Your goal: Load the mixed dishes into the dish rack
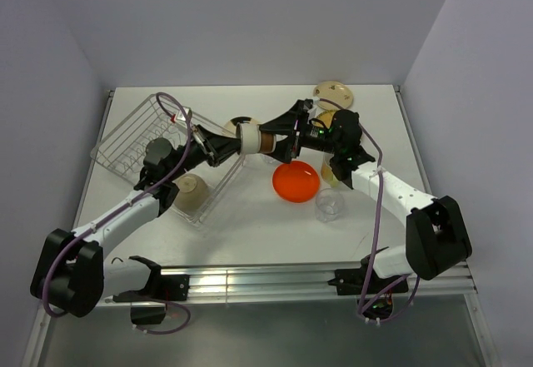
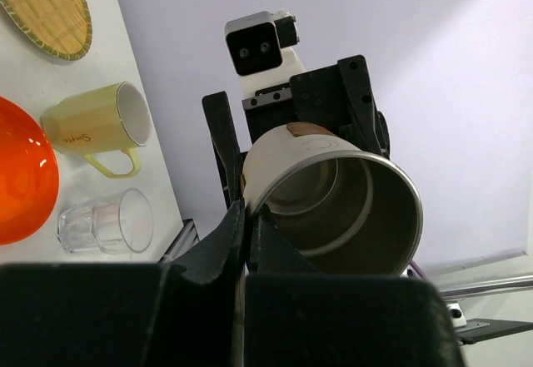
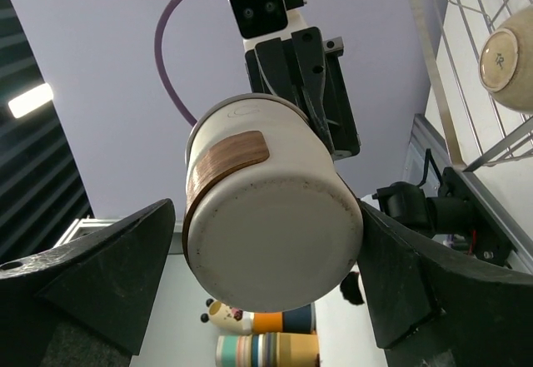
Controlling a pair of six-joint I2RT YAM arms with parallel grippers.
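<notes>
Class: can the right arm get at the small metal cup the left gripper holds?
Probably yes: the right gripper stands open around the base of the small metal cup, with nothing between, and the left gripper pinches only the rim.

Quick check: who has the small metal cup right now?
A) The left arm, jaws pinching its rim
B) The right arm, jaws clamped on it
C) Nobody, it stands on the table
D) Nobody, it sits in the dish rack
A: the left gripper has its jaws shut on the rim of the small metal cup, held in the air, while the right gripper has its jaws wide on either side of the cup's base.
</notes>
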